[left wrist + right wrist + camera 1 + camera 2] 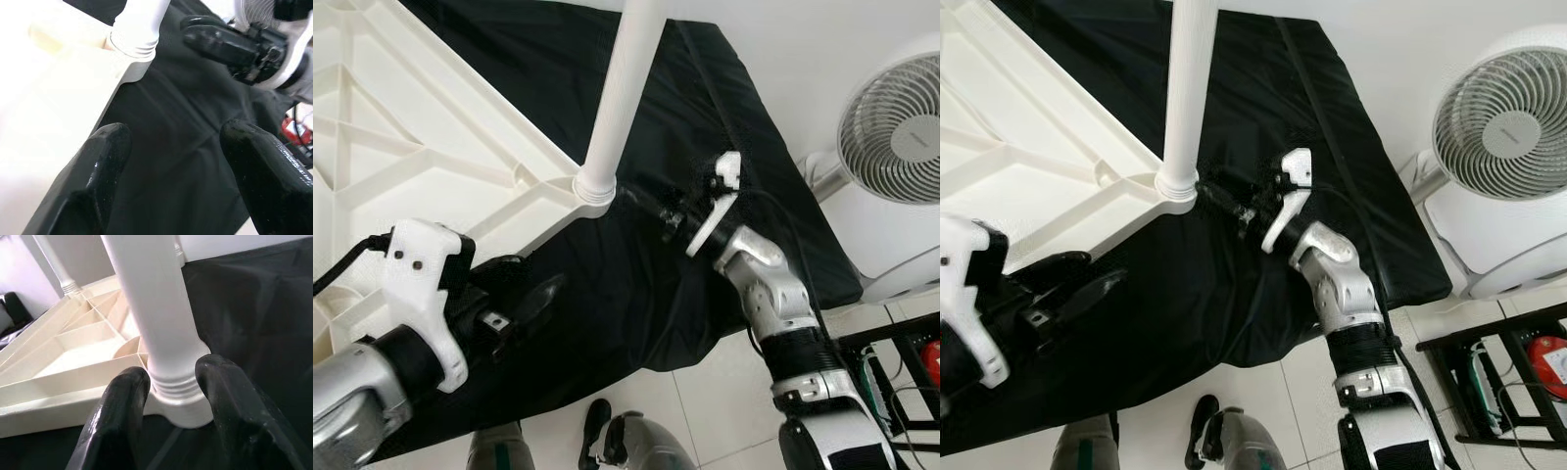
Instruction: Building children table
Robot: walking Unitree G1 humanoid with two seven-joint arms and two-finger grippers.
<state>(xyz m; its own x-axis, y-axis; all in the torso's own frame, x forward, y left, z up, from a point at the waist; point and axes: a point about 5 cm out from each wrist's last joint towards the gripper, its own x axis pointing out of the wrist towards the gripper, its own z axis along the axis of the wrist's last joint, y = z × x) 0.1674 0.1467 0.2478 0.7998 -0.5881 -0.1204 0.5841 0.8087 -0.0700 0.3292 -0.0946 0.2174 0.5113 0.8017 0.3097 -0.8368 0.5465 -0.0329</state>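
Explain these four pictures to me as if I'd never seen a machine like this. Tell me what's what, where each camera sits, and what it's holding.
This is a walking humanoid robot with two silver arms. Each arm ends in a hand made of two long black fingers. The two wide pictures come from a pair of cameras on its head, looking down. The other two come from a camera on each wrist, looking along that hand's fingers.

On a black cloth lies a white plastic tabletop, upside down, ribs showing. A white table leg stands upright in a corner socket.

The right hand is at the base of that leg, its open fingers just short of it. The left hand is open, holding nothing, above the cloth beside the tabletop's edge. A white fan stands to the right.
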